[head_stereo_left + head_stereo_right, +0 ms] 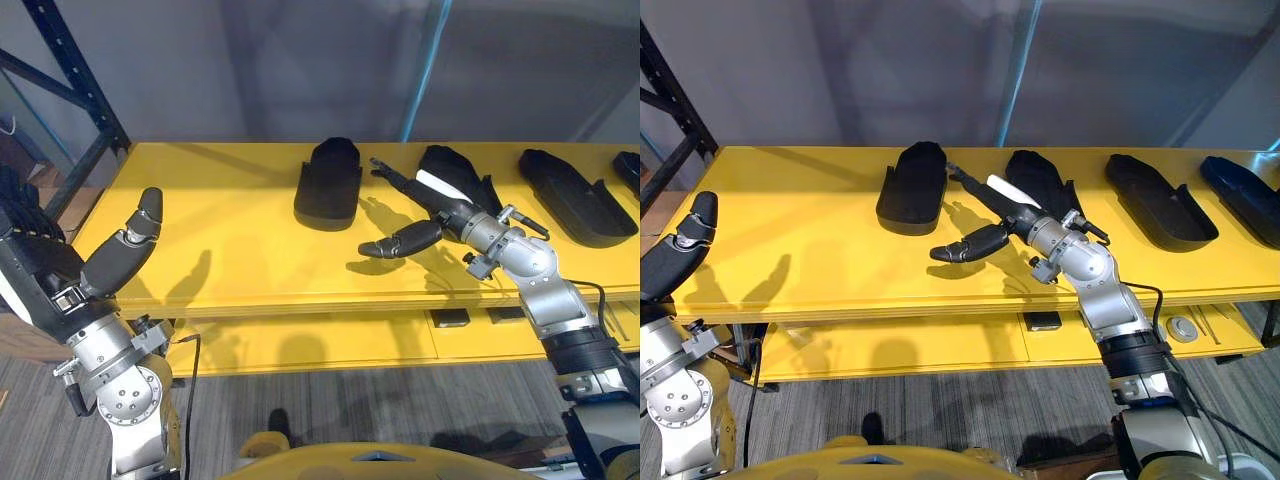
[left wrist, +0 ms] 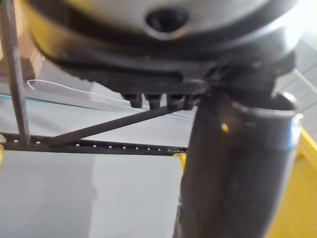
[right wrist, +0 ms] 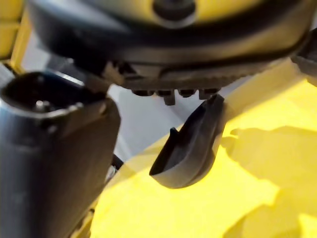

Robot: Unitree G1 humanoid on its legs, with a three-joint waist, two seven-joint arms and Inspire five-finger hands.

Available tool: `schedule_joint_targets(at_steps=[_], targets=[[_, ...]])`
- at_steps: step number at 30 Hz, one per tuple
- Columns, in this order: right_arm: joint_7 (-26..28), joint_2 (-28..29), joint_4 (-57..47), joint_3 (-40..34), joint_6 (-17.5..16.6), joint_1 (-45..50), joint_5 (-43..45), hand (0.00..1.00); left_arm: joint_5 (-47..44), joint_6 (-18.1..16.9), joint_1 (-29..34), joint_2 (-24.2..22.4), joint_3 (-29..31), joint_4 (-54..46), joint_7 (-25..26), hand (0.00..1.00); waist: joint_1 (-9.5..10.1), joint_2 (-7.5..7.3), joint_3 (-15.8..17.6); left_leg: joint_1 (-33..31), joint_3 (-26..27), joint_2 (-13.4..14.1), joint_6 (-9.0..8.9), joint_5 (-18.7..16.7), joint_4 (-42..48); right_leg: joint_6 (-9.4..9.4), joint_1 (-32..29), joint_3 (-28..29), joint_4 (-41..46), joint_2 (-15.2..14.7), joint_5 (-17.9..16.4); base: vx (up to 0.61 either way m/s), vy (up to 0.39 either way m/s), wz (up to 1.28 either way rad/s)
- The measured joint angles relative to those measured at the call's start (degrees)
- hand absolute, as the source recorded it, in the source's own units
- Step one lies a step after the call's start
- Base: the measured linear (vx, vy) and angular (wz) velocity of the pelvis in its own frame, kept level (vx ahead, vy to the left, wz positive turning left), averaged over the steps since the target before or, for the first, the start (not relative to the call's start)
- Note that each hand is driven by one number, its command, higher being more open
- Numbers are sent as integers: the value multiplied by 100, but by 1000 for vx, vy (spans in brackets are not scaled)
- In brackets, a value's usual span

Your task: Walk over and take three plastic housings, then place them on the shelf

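Several black plastic housings lie in a row on the yellow shelf (image 1: 220, 230). The leftmost housing (image 1: 328, 185) stands alone and also shows in the right wrist view (image 3: 190, 148). My right hand (image 1: 447, 208) lies over the left side of the second housing (image 1: 468, 172). It is open, its fingers straight and pointing at the gap between those two housings, its thumb (image 1: 400, 242) spread low over the shelf. A third housing (image 1: 575, 195) and a fourth (image 1: 628, 170) lie further right. My left hand (image 1: 115, 260) is raised at the shelf's left front corner, open and holding nothing.
A dark blue rack upright (image 1: 75, 75) with a diagonal brace stands at the shelf's left end. A grey wall and a teal pole (image 1: 425, 70) are behind. Below the front edge is a lower yellow level (image 1: 300, 345), then grey carpet (image 1: 330, 410).
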Motion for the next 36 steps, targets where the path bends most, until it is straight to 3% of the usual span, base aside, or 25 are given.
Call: schedule_joint_targets(at_steps=[7,13,24,36], targets=[[203,-21,259,457,-320,-219,-61,100,-1,384,-57,164,-118,120,-295,100,164,-9,-6,-45,25,6,-8,11,0,0,-2,17,-105,18,80,0,3,-1],[253,-23,546,763,-447,-387,-372,100,0,488,-53,165,-252,146,-496,100,244,-21,-13,-115,63,12,19,62,1,24,-80,93,-99,29,135,25,4,-3],[977,-57,745,1228,-347,-664,-419,100,12,605,-51,225,-291,199,-704,100,247,-12,-21,-71,153,68,9,68,-2,-44,-102,183,-84,67,137,-9,6,-4],[1383,-168,817,1327,-341,-673,-141,100,8,648,-50,373,-413,508,-874,100,313,-2,-171,-73,183,105,-11,80,-1,-76,-105,214,-159,106,167,4,0,-1]])
